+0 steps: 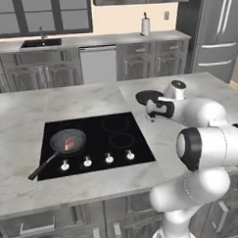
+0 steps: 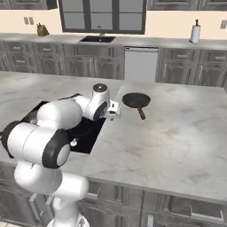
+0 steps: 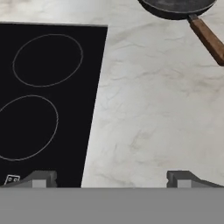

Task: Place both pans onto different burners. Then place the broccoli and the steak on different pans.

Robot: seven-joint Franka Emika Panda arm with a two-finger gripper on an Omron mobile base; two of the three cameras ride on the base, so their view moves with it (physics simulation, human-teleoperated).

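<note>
The gripper (image 3: 111,178) hung wide open beside the cooktop (image 1: 117,135); the brown-handled pan (image 2: 136,100) sat on the counter (image 2: 177,133) beyond.

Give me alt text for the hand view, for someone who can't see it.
Looking down past the open end effector at a pale marble counter, with a glossy black cooktop on the left showing two grey ring burners. At the top edge sits a dark frying pan, its brown handle angling toward the right edge.
</note>
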